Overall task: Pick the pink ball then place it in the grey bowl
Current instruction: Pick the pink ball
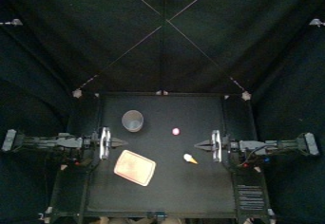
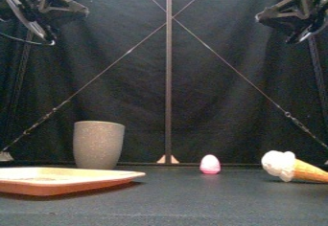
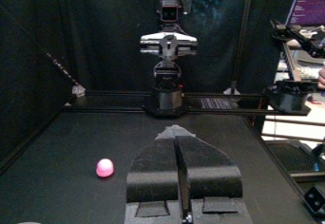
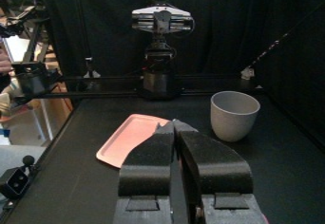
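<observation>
The pink ball [image 1: 177,131] is seen on the table [image 1: 172,195] a little right of the middle, with bare black surface on all sides of it. The grey bowl [image 1: 132,121] is stood upright to its left and slightly further back, well apart from the ball and clear of the back edge. The pink tray [image 1: 135,166] is laid flat at the left front, near the bowl but not touching it. An ice cream cone toy [image 1: 191,158] is laid on its side toward the right front, apart from the ball and short of the right edge.

The left gripper [image 3: 178,138] is held at the table's left edge with its 2 jaws pressed together on nothing; the ball is seen ahead of it and off to one side. The right gripper [image 4: 174,128] is held at the right edge, its 2 jaws likewise closed and empty. In the front view both arms are seen raised high at the sides, so the space above the 4 things is left open.
</observation>
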`<action>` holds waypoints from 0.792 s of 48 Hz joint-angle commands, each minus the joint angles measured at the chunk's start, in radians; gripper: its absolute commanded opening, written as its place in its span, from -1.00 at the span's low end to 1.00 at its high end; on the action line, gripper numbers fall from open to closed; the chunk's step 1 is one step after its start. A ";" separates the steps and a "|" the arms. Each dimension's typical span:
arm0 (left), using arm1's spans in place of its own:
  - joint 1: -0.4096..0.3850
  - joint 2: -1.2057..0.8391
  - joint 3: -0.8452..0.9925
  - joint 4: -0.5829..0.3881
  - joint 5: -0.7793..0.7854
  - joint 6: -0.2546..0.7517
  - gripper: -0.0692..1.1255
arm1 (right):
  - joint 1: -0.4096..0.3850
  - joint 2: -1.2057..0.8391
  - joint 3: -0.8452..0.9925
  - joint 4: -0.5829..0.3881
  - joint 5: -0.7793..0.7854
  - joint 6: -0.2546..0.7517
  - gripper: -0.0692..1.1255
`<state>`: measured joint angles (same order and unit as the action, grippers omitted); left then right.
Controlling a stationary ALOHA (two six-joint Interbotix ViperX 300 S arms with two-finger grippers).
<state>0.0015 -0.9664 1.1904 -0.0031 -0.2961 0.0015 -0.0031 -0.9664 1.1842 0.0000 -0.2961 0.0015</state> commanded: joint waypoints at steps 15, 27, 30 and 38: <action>0.104 0.008 -0.025 -0.002 -0.015 0.003 -0.88 | -0.302 0.262 -0.063 0.002 -0.018 0.008 -0.59; 0.112 0.009 -0.028 0.000 -0.017 0.006 -0.88 | -0.354 0.472 -0.097 0.028 -0.067 0.017 0.39; 0.121 0.009 -0.028 0.000 -0.015 0.006 -0.88 | -0.353 0.534 -0.112 0.041 -0.071 0.017 0.66; 0.133 0.008 -0.026 0.003 -0.015 0.006 -0.88 | -0.351 0.689 -0.164 0.043 -0.078 0.014 0.88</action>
<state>0.1273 -0.9633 1.1904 -0.0031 -0.3037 0.0061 -0.3528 -0.3252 1.0630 0.0414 -0.3620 0.0169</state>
